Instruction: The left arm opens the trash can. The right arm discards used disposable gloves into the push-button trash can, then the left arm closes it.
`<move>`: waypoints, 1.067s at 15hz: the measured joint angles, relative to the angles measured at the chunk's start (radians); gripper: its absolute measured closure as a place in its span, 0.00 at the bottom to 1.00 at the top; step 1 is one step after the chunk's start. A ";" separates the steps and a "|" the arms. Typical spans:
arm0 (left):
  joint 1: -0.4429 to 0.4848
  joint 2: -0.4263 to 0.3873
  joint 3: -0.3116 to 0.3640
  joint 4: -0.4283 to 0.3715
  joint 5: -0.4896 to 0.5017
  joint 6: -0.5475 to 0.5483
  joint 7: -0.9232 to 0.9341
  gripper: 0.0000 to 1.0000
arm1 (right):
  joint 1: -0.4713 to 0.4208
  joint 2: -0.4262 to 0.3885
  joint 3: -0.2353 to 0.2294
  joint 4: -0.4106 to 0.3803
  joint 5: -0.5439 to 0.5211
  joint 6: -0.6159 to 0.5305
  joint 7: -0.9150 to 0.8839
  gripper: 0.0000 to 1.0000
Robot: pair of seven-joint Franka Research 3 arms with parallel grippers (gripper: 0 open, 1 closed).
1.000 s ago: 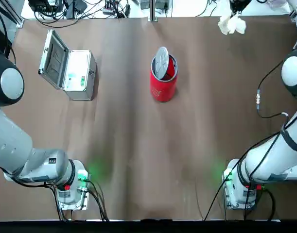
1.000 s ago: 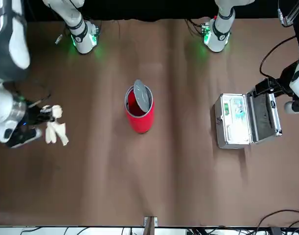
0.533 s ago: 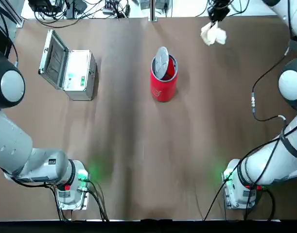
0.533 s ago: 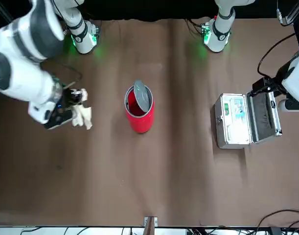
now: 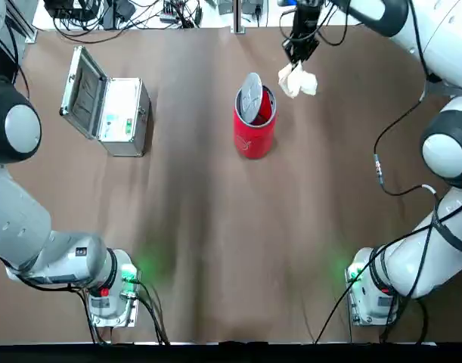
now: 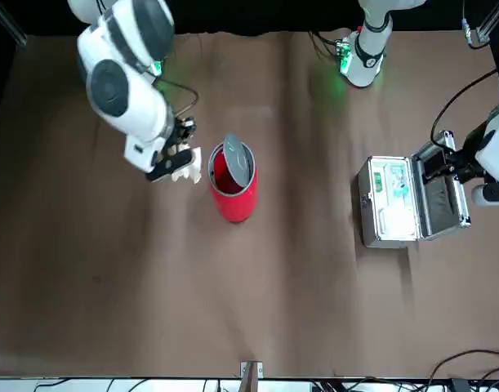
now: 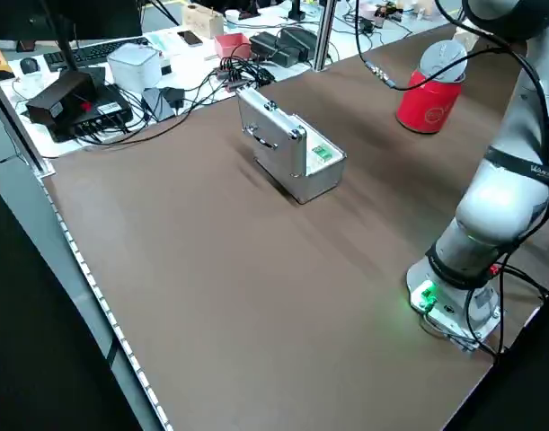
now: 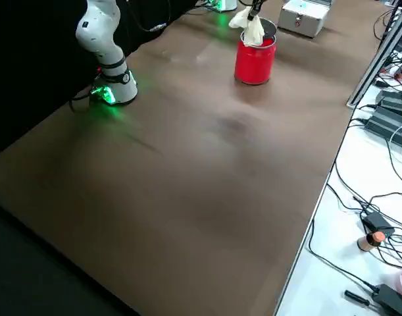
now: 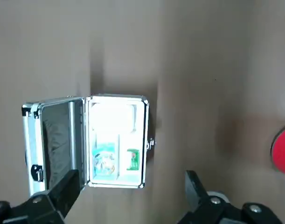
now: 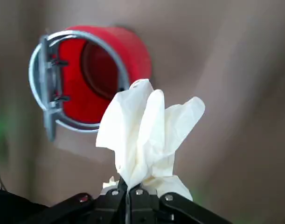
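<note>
The red trash can (image 5: 253, 130) stands at mid-table with its silver lid (image 5: 250, 92) tipped up, so its mouth (image 10: 98, 70) is open. My right gripper (image 5: 297, 60) is shut on the cream gloves (image 5: 297, 80), which hang in the air just beside the can's rim on the robot's right. In the right wrist view the gloves (image 10: 147, 130) rise from my closed fingertips next to the open can. The front view shows the gloves (image 6: 186, 165) close to the trash can (image 6: 233, 196). My left gripper (image 9: 130, 182) hovers open, holding nothing, above the silver case.
An open silver case (image 5: 110, 106) with a green label lies on the robot's far left of the table. Cables and electronics (image 5: 132, 11) crowd the strip beyond the far edge, beside a metal pole (image 5: 236, 15). Both arm bases (image 5: 110, 291) glow green at the near edge.
The right arm has swung the gloves from the table's far right corner inward to just beside the open can. The left arm has barely shifted.
</note>
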 joint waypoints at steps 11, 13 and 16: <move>-0.011 0.002 -0.061 -0.018 0.000 -0.003 -0.012 0.00 | 0.080 0.040 -0.004 -0.028 0.027 0.127 0.083 0.98; -0.011 0.002 -0.061 -0.019 0.000 -0.003 -0.012 0.00 | 0.083 0.078 -0.004 -0.029 0.032 0.152 0.083 0.98; -0.014 0.004 -0.062 -0.025 0.000 0.019 -0.007 0.00 | 0.084 0.122 -0.004 -0.029 0.039 0.185 0.083 0.98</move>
